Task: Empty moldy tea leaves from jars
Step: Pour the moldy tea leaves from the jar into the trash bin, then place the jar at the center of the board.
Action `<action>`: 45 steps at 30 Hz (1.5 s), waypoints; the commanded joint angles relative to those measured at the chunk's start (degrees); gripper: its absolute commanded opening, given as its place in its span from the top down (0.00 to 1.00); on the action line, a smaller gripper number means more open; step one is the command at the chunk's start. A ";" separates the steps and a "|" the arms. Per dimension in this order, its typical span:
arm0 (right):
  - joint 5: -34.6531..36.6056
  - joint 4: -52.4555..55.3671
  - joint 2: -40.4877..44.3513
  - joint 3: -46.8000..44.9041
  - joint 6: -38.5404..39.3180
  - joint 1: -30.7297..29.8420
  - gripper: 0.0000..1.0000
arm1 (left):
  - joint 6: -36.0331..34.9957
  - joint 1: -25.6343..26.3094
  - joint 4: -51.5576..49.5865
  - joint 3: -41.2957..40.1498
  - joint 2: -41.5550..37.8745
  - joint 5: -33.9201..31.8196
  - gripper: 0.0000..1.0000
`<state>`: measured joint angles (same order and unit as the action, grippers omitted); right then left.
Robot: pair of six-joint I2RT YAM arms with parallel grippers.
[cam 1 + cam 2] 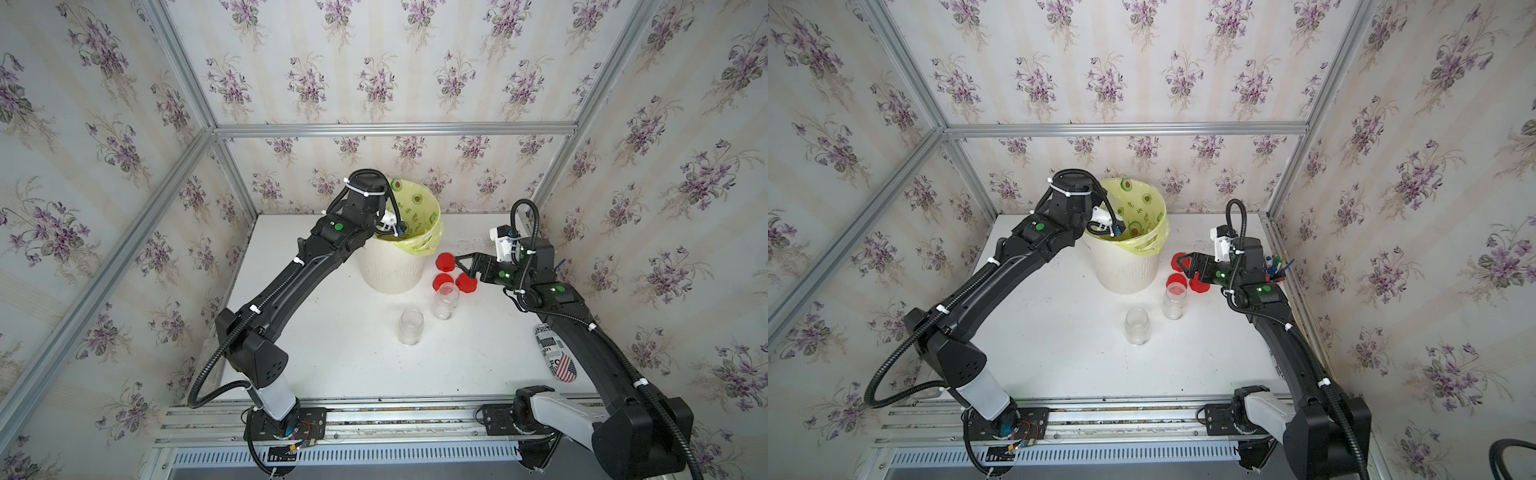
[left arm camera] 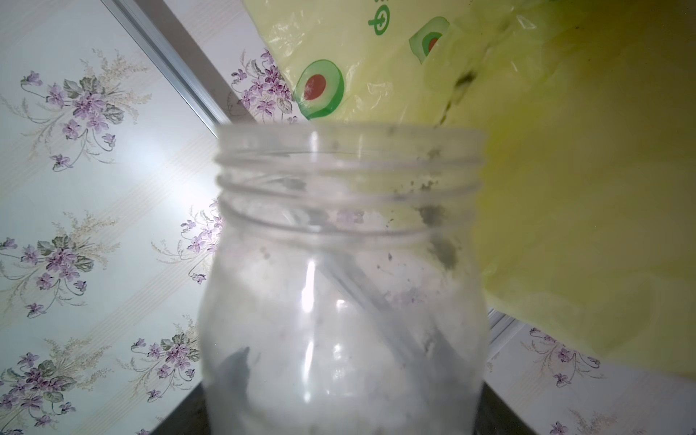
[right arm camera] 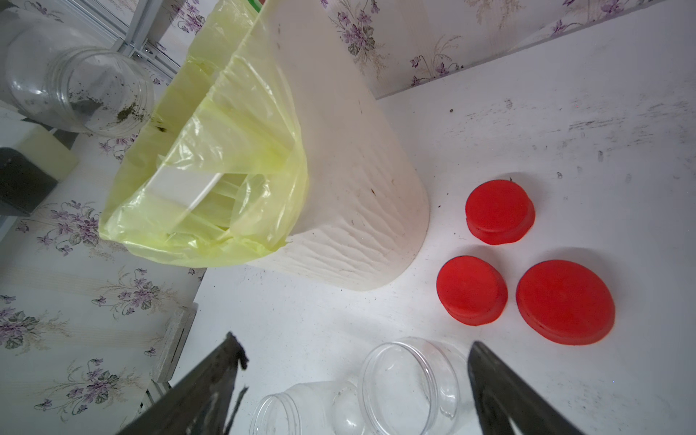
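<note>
Floral wallpaper with purple blossoms lines the booth around a white counter (image 1: pixel 332 353). Toward the back of it stands a cream bin (image 1: pixel 388 270) lined with a yellow avocado-print bag (image 1: pixel 419 208).

The left gripper (image 2: pixel 341 406) is closed on an uncapped clear jar (image 2: pixel 339 282) and holds it tipped at the bin's rim, mouth toward the bag. In both top views the arm's own wrist hides this grip. Of the tea leaves (image 3: pixel 128 111), only greenish-brown smears and crumbs show, clinging inside that jar near its neck. A few dark specks sit on the bag, and the bottom of the bin cannot be seen.

A second jar (image 1: pixel 410 326) stands upright, open and empty near the middle of the counter. A third jar (image 1: pixel 445 301), also open and empty, stands just in front of the three red caps (image 3: pixel 472 290), which lie flat in a cluster beside the bin.

The right gripper (image 3: pixel 356 354) hangs over the caps and the third jar, its jaws spread wide and holding nothing.
</note>
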<state>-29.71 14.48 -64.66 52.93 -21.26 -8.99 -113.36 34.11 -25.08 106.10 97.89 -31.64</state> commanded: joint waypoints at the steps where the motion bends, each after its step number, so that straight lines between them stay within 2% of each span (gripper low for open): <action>1: -0.53 -1.00 0.18 1.03 -0.28 -0.04 0.08 | -1.95 0.06 1.88 0.11 -0.97 2.08 0.25; 4: -0.25 -1.92 0.44 0.60 -0.71 -0.05 0.08 | -1.96 -0.71 1.96 -2.56 -1.64 2.50 0.25; 9: -1.03 -1.49 0.04 0.75 -0.81 -0.04 0.08 | -2.73 0.14 2.66 -0.80 -1.91 1.91 0.25; 11: -0.54 -1.78 0.62 0.51 -0.80 -0.13 0.08 | -0.74 0.33 2.58 -0.63 -2.25 2.59 0.25; 18: -1.87 -2.71 0.78 1.97 -1.33 -0.06 0.10 | 13.87 0.25 3.49 -0.03 -2.29 4.59 0.27; 20: -3.62 -2.96 0.53 3.94 -1.81 -0.06 0.11 | 20.31 -0.30 5.32 0.13 -2.82 7.43 0.27; 26: -10.12 -10.21 -0.15 6.85 -7.63 -0.14 0.18 | 32.12 -1.67 7.05 -0.89 -5.18 14.85 0.27; 34: -14.33 -18.29 -3.33 12.17 -12.15 -2.42 0.24 | 41.02 -3.13 9.26 -7.08 -11.04 23.08 0.26; 45: -11.81 -19.80 -12.69 24.68 -11.94 -10.54 0.29 | 43.96 -3.17 11.28 -12.87 -15.33 26.50 0.26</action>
<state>-42.41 -2.76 -76.03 75.77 -32.80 -18.22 -71.16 30.89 -17.04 93.56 83.09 -6.90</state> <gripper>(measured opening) 0.709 0.741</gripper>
